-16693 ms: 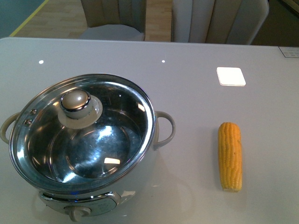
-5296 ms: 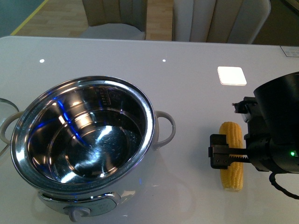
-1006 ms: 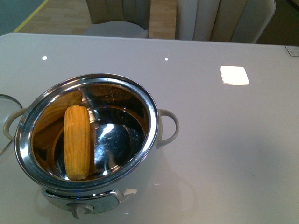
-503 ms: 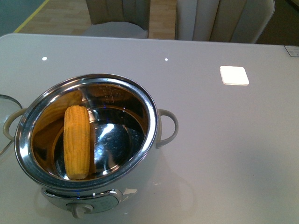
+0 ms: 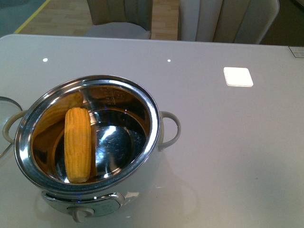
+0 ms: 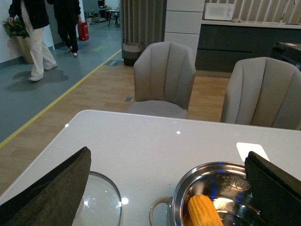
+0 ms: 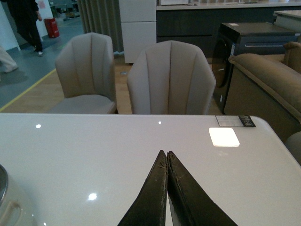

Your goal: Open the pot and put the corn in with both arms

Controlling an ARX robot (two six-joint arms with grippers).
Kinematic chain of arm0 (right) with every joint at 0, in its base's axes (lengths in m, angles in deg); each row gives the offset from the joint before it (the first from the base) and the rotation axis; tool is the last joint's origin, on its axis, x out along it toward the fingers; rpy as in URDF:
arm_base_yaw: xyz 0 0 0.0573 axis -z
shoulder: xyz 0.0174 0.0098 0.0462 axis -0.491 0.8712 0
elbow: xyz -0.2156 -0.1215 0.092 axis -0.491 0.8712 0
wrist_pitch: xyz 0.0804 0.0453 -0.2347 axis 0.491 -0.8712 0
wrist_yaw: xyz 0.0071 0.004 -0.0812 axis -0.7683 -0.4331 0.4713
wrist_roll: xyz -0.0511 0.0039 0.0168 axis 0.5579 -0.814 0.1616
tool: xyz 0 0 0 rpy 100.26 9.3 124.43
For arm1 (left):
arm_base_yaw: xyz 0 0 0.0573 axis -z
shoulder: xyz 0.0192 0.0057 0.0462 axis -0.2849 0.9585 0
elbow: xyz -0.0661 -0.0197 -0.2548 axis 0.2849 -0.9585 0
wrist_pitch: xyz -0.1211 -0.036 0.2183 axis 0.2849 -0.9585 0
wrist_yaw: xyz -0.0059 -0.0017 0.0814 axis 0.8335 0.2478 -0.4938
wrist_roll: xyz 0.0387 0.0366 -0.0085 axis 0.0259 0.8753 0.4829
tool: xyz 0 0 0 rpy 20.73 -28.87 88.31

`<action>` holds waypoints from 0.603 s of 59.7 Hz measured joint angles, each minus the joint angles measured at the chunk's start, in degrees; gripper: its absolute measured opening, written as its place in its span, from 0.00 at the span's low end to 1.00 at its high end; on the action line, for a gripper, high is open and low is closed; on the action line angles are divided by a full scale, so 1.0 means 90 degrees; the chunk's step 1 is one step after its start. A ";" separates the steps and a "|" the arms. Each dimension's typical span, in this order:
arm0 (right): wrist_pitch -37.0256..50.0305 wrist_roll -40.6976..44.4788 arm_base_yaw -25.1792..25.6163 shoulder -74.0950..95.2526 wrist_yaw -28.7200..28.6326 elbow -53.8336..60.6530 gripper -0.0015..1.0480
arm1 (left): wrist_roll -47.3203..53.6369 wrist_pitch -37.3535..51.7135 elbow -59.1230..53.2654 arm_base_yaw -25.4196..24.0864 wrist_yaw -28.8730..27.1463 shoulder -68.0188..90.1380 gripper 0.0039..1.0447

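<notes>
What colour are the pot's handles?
White, loop-shaped; the pot's right handle shows best in the front view.

Table (image 5: 228, 142): glossy white; ceiling lights reflected
Chairs (image 6: 163, 75): two beige, at 12 o'clock
Floor (image 6: 101, 89): wood, yellow line; grey beyond
Sofa (image 7: 268, 80): tan, 2 o'clock

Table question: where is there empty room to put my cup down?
The widest bare stretch of table lies right of the pot, in front of the white square. Another runs behind the pot toward the chairs. The left side is crowded: the glass lid lies beside the pot, which holds the corn.
</notes>
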 joint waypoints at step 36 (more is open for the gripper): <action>-0.1955 0.0000 0.0000 -0.1880 0.0007 0.0000 0.02 | -0.0002 0.0000 0.0000 0.0000 -0.0002 0.0000 0.93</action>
